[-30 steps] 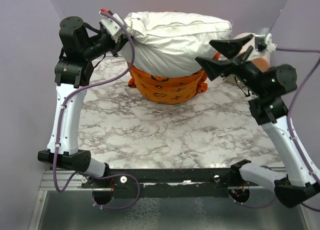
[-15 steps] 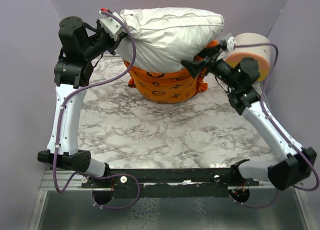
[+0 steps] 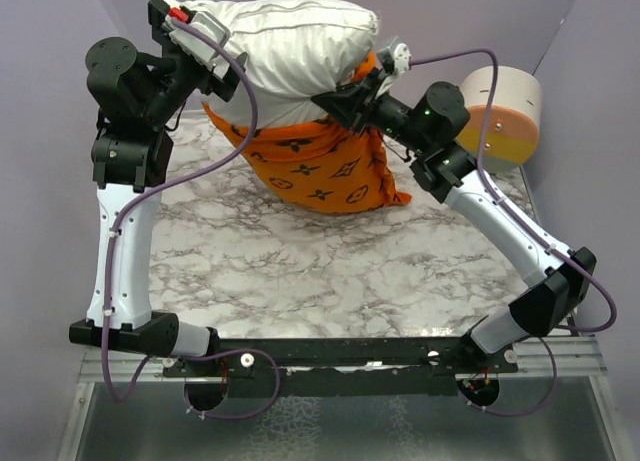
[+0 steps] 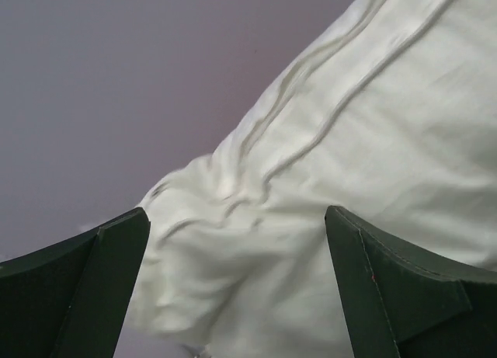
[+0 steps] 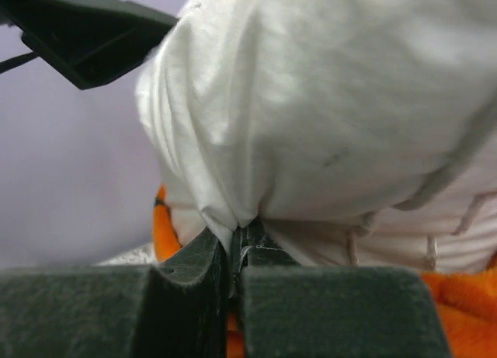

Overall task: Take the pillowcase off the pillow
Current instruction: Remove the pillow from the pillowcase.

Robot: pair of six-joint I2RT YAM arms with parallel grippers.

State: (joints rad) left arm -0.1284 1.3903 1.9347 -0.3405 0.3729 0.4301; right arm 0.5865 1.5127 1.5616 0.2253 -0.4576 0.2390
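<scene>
The pillow [image 3: 290,41] is a plump white cushion held up off the table at the back. The orange patterned pillowcase [image 3: 320,166] hangs from its lower half down to the marble. My right gripper [image 3: 340,99] is shut on a pinch of the pillow's white fabric [image 5: 256,140] at the underside, right above the pillowcase's rim [image 5: 466,296]. My left gripper [image 3: 180,36] is at the pillow's left end. In the left wrist view its jaws stand wide open [image 4: 237,249], with the pillow's wrinkled corner [image 4: 256,280] between them.
A white, orange and yellow cylinder [image 3: 502,111] stands at the back right by the purple wall. The marble table [image 3: 330,271] stretches toward the arm bases. Purple walls close in on the left, back and right.
My right gripper swung in to the left and shut on the pillow's underside. My left gripper opened off the pillow's corner. The pillow rose and shifted left, and more of the pillowcase hangs below it.
</scene>
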